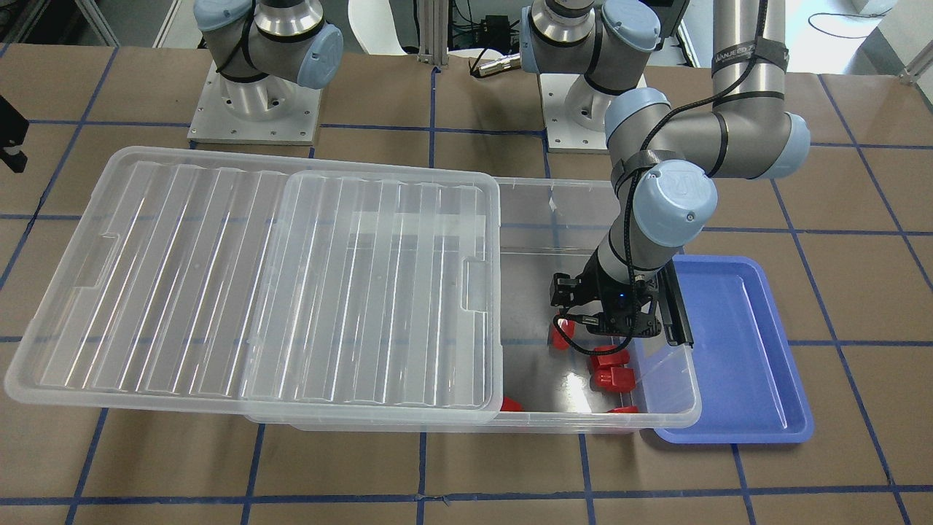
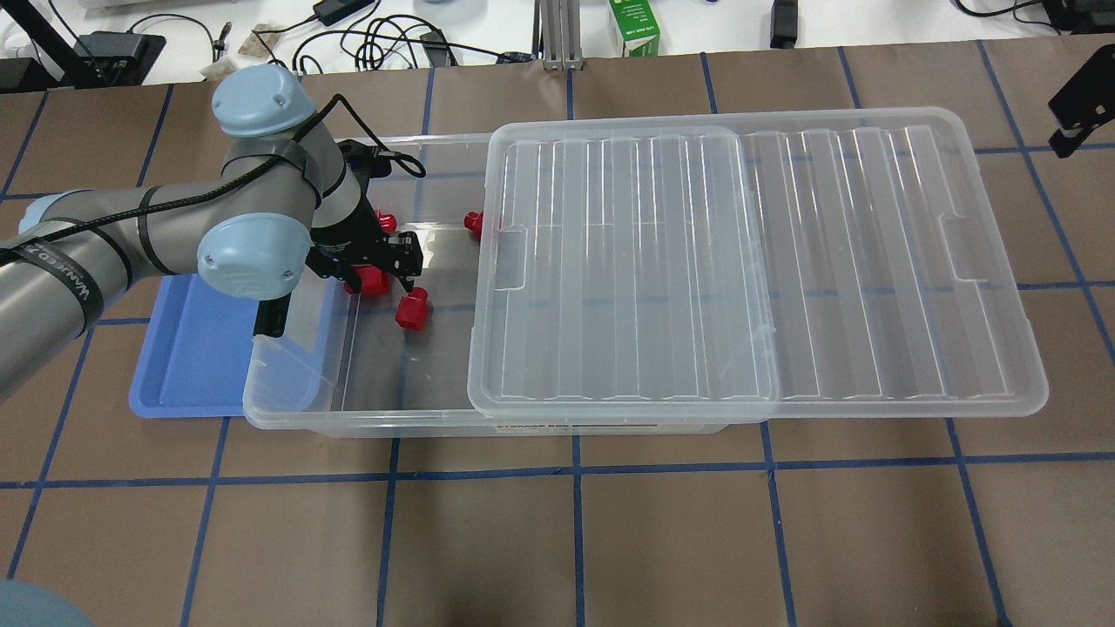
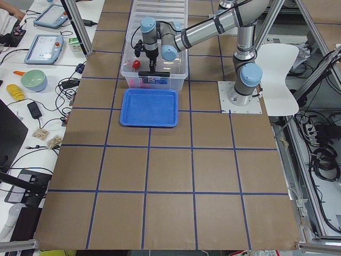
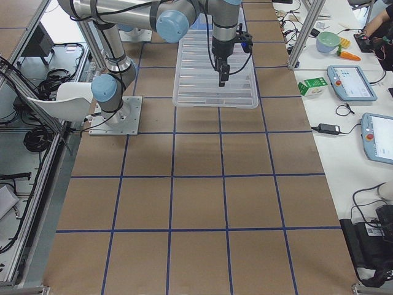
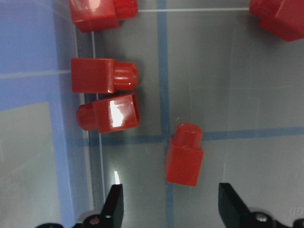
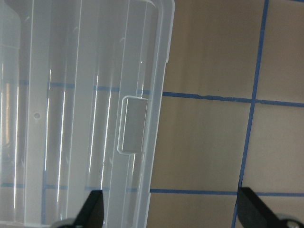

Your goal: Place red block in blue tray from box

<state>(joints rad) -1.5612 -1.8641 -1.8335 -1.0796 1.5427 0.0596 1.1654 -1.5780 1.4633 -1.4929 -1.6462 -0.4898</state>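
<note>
Inside the box (image 2: 348,422), a red block (image 5: 184,154) is framed by the left fingers (image 5: 115,205), spread wide for the grasp; closure, then carriage to the blue tray (image 1: 736,343) beside the box, is needed.

The red block (image 5: 184,156) is bright red; the blue tray (image 1: 736,350) periwinkle; the box (image 2: 366,416) and ribbed lid (image 2: 662,261) translucent clear; the table (image 2: 662,540) brown with a blue grid.

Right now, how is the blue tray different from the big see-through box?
The blue tray is solid blue; the box is clear. The tray is small and shallow; the box is much bigger and deeper. The tray looks empty; the box holds red blocks. Both are rectangular and sit side by side.
</note>
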